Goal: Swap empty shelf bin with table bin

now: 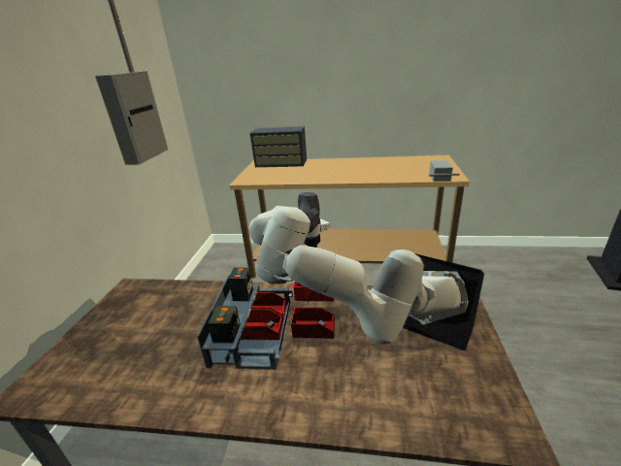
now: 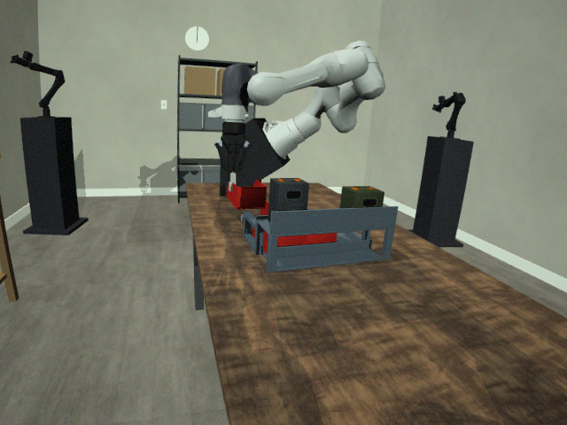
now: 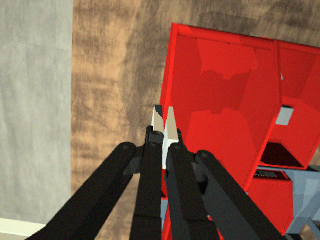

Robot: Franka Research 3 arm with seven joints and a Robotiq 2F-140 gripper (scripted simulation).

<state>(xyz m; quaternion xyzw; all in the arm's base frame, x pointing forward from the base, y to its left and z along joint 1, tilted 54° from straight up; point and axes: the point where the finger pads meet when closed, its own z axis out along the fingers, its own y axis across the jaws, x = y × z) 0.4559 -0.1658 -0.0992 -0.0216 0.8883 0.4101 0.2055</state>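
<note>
The empty red bin (image 1: 313, 293) (image 2: 249, 197) (image 3: 220, 95) hangs above the table's far end, roughly level. My gripper (image 2: 232, 181) (image 3: 161, 117) is shut on its side wall; in the top view the arm hides the fingers. The red bin with grey parts (image 1: 313, 331) (image 3: 302, 132) stands on the table in front of the shelf, partly covered by the held bin in the wrist view. The grey-blue shelf (image 1: 220, 345) (image 2: 334, 220) holds other red bins (image 1: 267, 301) (image 1: 260, 328) in its front row. Its place at the end near the top camera shows no bin.
A dark grey case (image 1: 241, 286) (image 2: 288, 197) and a green case (image 1: 224, 325) (image 2: 361, 197) stand on the shelf's upper board. The table (image 1: 350, 401) (image 2: 366, 320) ends close beside the held bin. The arm's base and a black panel (image 1: 471, 311) are at the right in the top view.
</note>
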